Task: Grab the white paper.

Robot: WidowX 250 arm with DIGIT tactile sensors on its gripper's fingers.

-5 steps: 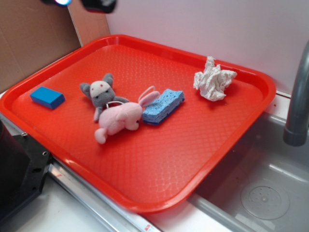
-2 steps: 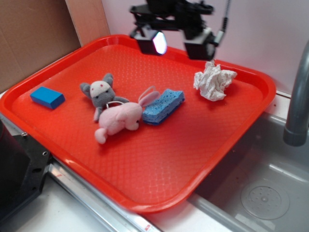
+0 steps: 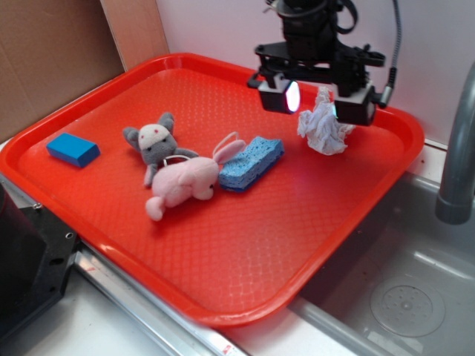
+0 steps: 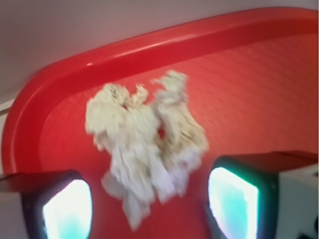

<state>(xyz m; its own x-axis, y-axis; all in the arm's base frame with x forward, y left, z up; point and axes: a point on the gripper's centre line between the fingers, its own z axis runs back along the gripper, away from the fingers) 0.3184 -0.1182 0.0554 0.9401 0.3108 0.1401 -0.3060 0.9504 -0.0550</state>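
On the red plastic tray (image 3: 223, 297), a small blue rectangular block (image 3: 73, 149) sits by the left rim. Next come a grey plush mouse (image 3: 155, 143) and a pale pink plush rabbit (image 3: 187, 180), touching each other near the middle, then a light blue sponge (image 3: 252, 161) just beside the rabbit's ears.

The crumpled white paper (image 3: 323, 124) lies near the tray's far right corner, close to the raised rim: a wad full of creases and ragged peaks, blurred in the wrist view (image 4: 144, 154).

The black gripper (image 3: 320, 99) hovers over it, jaws spread wide, one glowing pad (image 3: 288, 95) on each side of the wad, gripping nothing. Bare tray lies between sponge and paper, and along the whole near edge. Right of the tray is a grey sink basin (image 3: 415, 297) with a grey faucet pipe (image 3: 459, 156).
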